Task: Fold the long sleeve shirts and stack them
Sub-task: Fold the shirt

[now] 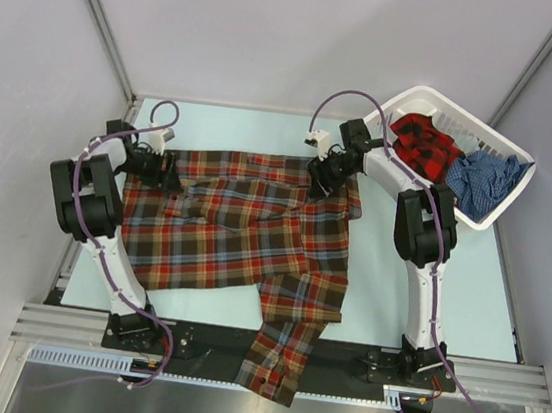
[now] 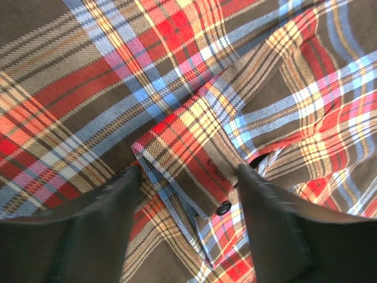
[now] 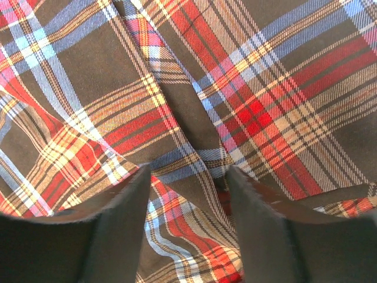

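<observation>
The brown, red-orange and light-blue plaid shirt [image 1: 243,228] lies spread across the table, with one sleeve [image 1: 283,354] hanging over the near edge. At the shirt's left side, my left gripper [image 1: 165,168] is open. Its dark fingers [image 2: 88,224] straddle a buttoned cuff [image 2: 194,171] in the left wrist view. My right gripper [image 1: 322,172] is at the shirt's far right corner. It is open too, with a raised fold of plaid [image 3: 188,147] between its fingers [image 3: 259,224]. A red-and-black plaid shirt [image 1: 423,142] and a blue checked shirt [image 1: 483,182] lie in the basket.
A white plastic laundry basket [image 1: 440,101] stands tilted at the far right corner of the table. The pale table surface [image 1: 245,127] shows behind the shirt and to its right [image 1: 467,290]. Grey walls close in on three sides.
</observation>
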{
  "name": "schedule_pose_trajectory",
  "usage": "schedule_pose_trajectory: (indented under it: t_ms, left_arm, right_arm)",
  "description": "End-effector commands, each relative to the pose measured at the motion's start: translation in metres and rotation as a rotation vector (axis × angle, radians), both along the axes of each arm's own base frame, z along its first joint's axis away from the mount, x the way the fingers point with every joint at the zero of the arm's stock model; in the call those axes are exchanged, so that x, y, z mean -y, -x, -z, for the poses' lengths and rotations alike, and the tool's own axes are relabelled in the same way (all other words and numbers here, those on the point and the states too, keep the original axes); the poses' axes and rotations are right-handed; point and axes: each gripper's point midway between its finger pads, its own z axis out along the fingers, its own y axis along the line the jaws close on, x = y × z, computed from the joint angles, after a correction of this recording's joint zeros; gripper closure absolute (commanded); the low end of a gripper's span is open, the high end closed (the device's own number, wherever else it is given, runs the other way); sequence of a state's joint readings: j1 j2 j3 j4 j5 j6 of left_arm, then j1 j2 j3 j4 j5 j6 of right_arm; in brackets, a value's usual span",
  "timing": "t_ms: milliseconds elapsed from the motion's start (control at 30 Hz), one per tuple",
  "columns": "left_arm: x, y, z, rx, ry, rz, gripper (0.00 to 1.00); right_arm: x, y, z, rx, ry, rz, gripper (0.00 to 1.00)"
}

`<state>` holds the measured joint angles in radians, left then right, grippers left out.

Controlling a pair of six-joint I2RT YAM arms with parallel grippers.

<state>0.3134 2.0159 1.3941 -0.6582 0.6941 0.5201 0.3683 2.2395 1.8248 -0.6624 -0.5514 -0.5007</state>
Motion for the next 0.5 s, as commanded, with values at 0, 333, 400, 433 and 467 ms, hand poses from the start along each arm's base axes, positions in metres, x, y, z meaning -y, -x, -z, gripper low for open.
schedule_pose_trajectory:
  t_ms: [0,333,400,433,467]
  left_arm:
    - [0.013,-0.010,-0.015,0.033,0.084,0.004,0.35]
    - [0.015,-0.012,-0.062,0.153,0.067,0.020,0.88]
    - [0.018,-0.012,-0.073,0.177,0.073,0.026,0.97]
    - [0.018,-0.012,-0.082,0.198,0.071,0.027,1.00]
    - [0.020,-0.012,-0.086,0.209,0.077,0.034,1.00]
  right_arm:
    - [-0.006,-0.005,-0.009,0.012,-0.022,-0.011,0.44]
    - [-0.003,-0.009,-0.016,0.041,-0.017,-0.012,0.70]
    - [-0.003,-0.010,-0.017,0.047,-0.021,-0.011,0.73]
    - [-0.002,-0.011,-0.018,0.049,-0.022,-0.011,0.75]
    - [-0.003,-0.012,-0.021,0.056,-0.025,-0.013,0.76]
